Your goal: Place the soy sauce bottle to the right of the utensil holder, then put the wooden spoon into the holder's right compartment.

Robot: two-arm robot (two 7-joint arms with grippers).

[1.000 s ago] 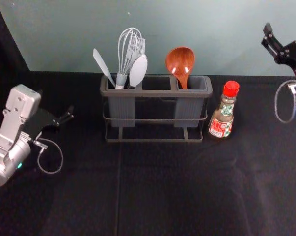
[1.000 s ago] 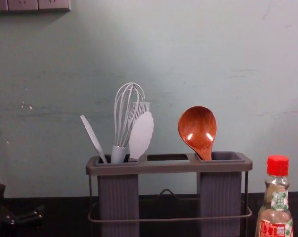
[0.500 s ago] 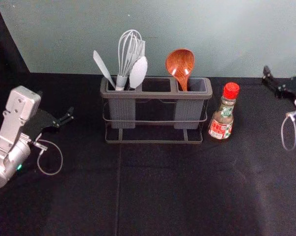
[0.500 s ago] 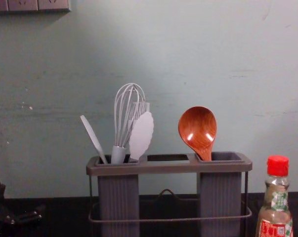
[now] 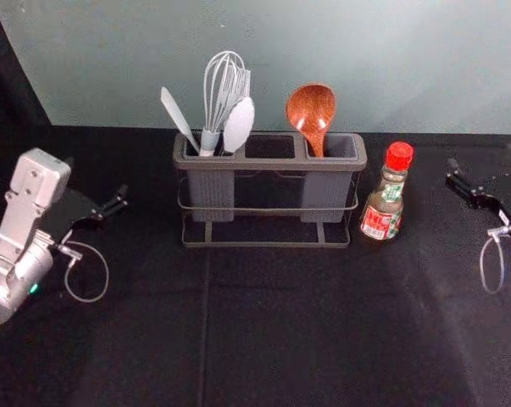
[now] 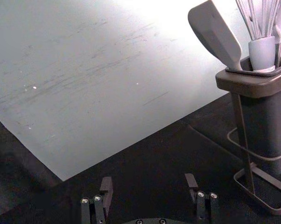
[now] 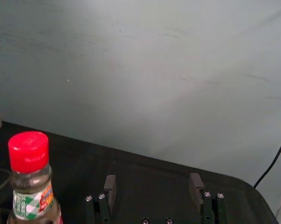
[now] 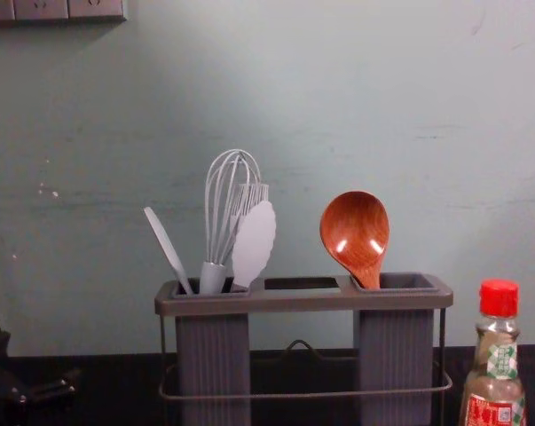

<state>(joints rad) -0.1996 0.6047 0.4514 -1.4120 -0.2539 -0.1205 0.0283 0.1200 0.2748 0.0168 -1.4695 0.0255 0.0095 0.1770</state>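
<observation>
– Right gripper (image 5: 483, 158) shifted down the head view vs. prev. Fingers?
– Released, spread wide. Dark cloth (image 5: 429, 191) btwn it & soy sauce bottle (image 5: 380, 219).
– Bottle pos.?
– Upright, just R of utensil holder (image 5: 269, 162), slim gap at its edge. Wooden spoon (image 5: 311, 106) in R compartment, bowl up.
– Left gripper (image 5: 124, 197)?
– Parked, L of holder, well apart; fingers spread.

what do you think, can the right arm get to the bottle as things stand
Probably yes. The right gripper is open, out to the right of the bottle, with nothing visible between them. The holder stands on the bottle's other side.
</observation>
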